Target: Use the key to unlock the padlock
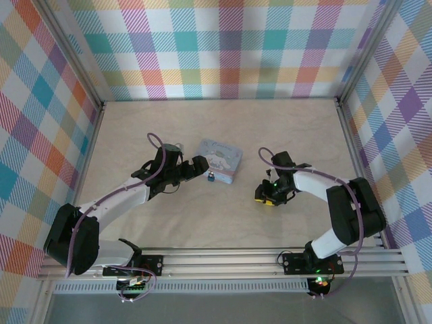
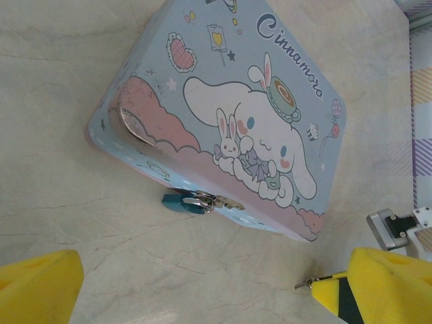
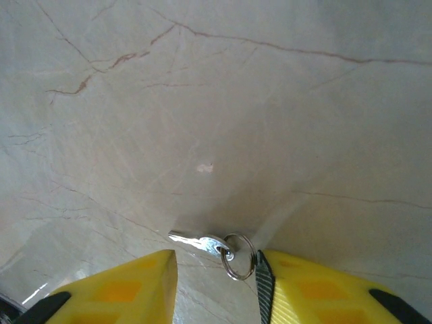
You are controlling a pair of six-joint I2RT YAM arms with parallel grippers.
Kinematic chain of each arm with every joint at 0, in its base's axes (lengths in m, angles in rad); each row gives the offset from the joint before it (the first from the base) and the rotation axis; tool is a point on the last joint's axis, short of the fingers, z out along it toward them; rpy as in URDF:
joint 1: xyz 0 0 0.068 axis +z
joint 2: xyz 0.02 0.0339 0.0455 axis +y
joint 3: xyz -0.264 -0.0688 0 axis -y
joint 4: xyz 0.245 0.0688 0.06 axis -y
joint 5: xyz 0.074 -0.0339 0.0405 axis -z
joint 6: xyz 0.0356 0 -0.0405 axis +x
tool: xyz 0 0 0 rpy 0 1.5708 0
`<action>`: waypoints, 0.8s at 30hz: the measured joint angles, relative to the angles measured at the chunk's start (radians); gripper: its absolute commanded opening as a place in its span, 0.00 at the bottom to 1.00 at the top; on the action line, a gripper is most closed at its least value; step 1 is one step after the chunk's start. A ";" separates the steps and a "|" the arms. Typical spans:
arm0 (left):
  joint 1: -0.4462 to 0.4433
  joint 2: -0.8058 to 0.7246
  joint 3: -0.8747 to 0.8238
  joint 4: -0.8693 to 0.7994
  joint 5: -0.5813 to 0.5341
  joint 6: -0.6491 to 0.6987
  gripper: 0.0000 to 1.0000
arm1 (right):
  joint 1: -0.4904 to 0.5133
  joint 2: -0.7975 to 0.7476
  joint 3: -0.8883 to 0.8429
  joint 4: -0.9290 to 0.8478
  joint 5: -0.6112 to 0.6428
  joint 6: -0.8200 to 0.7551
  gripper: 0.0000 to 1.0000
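The tiny blue-teal padlock (image 2: 181, 202) hangs by its silvery shackle on the latch at the front edge of the pale-blue cartoon tin box (image 2: 236, 115); from above the padlock (image 1: 210, 177) sits at the box's near edge. My left gripper (image 1: 197, 168) hovers just left of it, open, its yellow fingertips (image 2: 37, 287) wide apart with nothing between them. The small silvery key (image 3: 201, 241) with its ring lies flat on the table. My right gripper (image 3: 216, 273) is down over it, a yellow finger on each side and a gap still between them; the ring touches the right finger.
The tin box (image 1: 221, 160) lies mid-table between the two arms. My right gripper (image 1: 267, 194) is right of the box. Plaid walls enclose the table on three sides, and an aluminium rail (image 1: 223, 260) runs along the near edge.
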 measured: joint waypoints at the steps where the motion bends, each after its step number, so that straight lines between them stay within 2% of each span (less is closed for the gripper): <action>1: 0.000 0.000 0.001 -0.002 0.000 0.000 1.00 | -0.002 0.003 0.000 0.000 -0.001 0.001 0.32; 15: 0.000 0.000 0.002 -0.003 -0.018 0.001 1.00 | -0.010 0.028 -0.003 0.042 -0.036 0.029 0.01; 24: -0.001 -0.025 0.002 0.002 -0.008 0.004 1.00 | -0.009 -0.022 -0.069 0.134 -0.093 0.106 0.00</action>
